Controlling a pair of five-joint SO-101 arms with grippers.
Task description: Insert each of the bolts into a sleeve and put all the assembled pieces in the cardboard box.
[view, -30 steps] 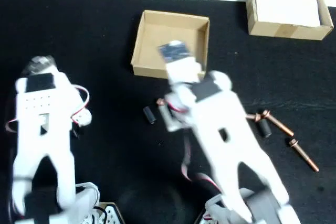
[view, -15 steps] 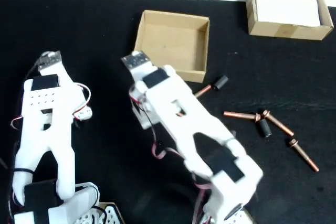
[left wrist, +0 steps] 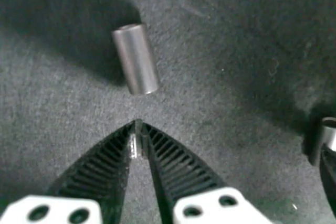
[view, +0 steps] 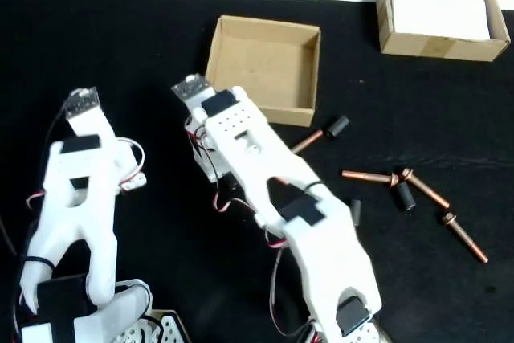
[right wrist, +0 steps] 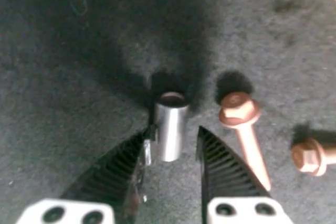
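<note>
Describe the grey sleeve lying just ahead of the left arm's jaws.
The short grey metal cylinder sleeve looks smooth with a dull sheen and plain ends. It lies on its side on the black fabric table cover, resting on nothing else. The left gripper, its black ridged jaws shut, sits just short of its near end without touching it.

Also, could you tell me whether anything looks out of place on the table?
Yes: a bolt with a sleeve on its tip lies just outside the cardboard box, beside its near corner, while the box itself looks empty. A joined piece like that probably belongs inside.
</note>
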